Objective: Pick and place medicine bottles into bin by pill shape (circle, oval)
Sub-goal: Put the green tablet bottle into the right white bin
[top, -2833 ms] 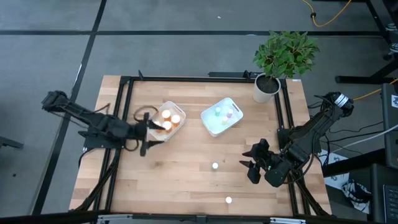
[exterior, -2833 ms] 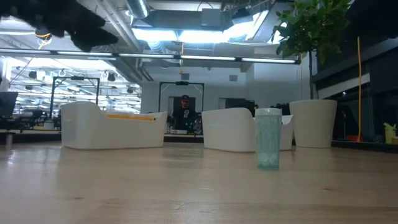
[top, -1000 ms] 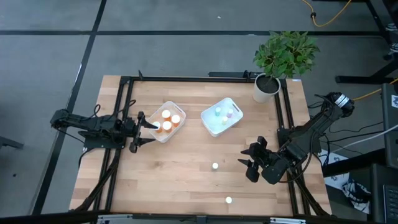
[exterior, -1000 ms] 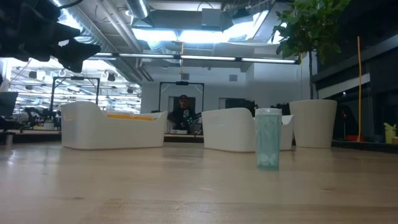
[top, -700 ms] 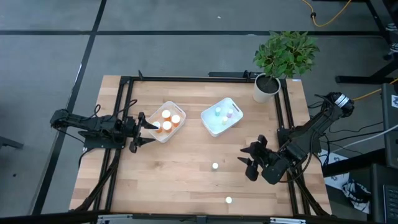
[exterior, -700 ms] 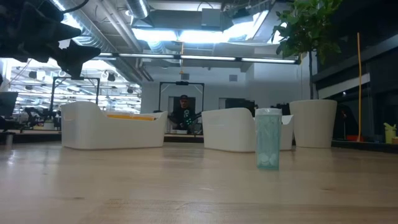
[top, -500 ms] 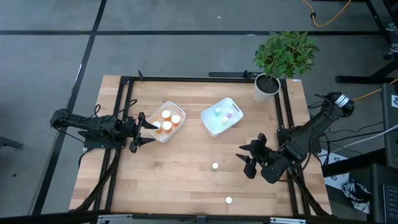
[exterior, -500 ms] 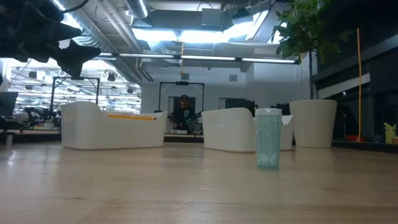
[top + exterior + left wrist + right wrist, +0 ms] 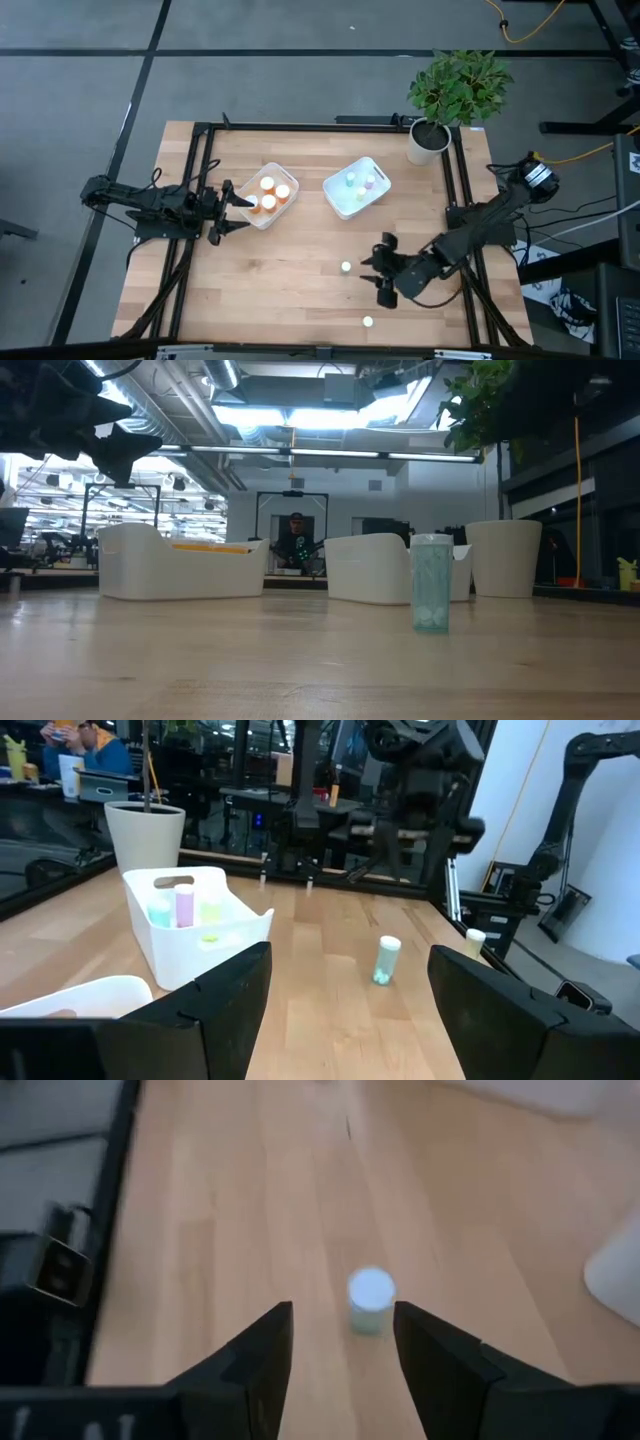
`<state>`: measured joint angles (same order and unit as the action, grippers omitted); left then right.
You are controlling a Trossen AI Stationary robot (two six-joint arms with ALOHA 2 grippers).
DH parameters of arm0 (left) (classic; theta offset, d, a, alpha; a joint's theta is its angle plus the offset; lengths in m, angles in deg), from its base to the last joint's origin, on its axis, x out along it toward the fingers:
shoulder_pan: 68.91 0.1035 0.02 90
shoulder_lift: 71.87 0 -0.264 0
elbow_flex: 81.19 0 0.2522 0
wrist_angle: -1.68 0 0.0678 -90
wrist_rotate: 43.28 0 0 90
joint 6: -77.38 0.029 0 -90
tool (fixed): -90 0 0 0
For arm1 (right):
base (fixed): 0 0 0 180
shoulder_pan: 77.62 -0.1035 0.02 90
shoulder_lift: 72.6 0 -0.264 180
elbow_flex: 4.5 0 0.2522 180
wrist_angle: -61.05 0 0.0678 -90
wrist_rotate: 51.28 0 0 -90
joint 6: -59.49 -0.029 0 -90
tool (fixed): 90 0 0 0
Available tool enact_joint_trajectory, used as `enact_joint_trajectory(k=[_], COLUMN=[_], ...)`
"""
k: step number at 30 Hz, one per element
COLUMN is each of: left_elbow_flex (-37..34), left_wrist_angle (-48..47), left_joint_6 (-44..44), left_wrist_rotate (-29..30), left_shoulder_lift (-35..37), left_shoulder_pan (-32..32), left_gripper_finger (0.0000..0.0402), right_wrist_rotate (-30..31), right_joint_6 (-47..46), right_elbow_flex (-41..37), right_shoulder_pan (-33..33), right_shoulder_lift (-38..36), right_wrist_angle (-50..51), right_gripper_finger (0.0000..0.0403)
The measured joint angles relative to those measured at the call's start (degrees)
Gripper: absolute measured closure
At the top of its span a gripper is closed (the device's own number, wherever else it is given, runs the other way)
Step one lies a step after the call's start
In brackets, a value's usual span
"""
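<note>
Two medicine bottles with pale caps stand upright on the wooden table: one mid-table [image 9: 346,267], one near the front edge [image 9: 367,322]. My right gripper [image 9: 377,272] hovers open just right of the mid-table bottle. In the right wrist view that bottle [image 9: 371,1298] stands ahead of the fingertips of my right gripper [image 9: 342,1320]. My left gripper [image 9: 228,210] waits open at the left, beside a white tray [image 9: 283,205] of orange bottles. A second white tray [image 9: 340,202] holds pale bottles. The low view shows a pale green bottle [image 9: 431,582].
A white plant pot [image 9: 427,142] with a leafy plant stands at the far right corner. A black metal frame [image 9: 200,160] runs along the table's left, far and right sides. Bare wood lies between the trays and the front edge. A person [image 9: 293,540] sits beyond the table.
My right gripper has gone toward the table's left and down, toward the mid-table bottle, rolling as it went. It stays open. The bottles and trays have kept their places.
</note>
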<state>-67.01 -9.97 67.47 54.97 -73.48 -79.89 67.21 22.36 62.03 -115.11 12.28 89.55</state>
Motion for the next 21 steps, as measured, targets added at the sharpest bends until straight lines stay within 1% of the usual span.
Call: enact_joint_trajectory(k=[5,10,14,21], left_elbow_flex=[0.0,0.0,0.0,0.0], left_wrist_angle=[0.1,0.0,0.0,0.0], left_joint_6=[1.0,1.7,1.7,1.4], left_wrist_rotate=[0.0,0.0,0.0,0.0], left_shoulder_lift=[0.0,0.0,0.0,0.0], left_shoulder_pan=[0.0,0.0,0.0,0.0], left_gripper_finger=[0.0138,0.0138,0.0138,0.0138], right_wrist_rotate=[-4.2,-10.7,-16.5,-18.7], right_joint_6=[0.0,0.1,0.2,1.9], right_elbow_flex=[0.0,0.0,0.0,0.0], right_shoulder_pan=[4.2,8.4,9.7,10.9], right_shoulder_lift=[3.3,6.2,8.0,12.2], right_wrist_angle=[0.3,0.0,0.3,-1.3], right_gripper_finger=[0.0226,0.0226,0.0226,0.0226])
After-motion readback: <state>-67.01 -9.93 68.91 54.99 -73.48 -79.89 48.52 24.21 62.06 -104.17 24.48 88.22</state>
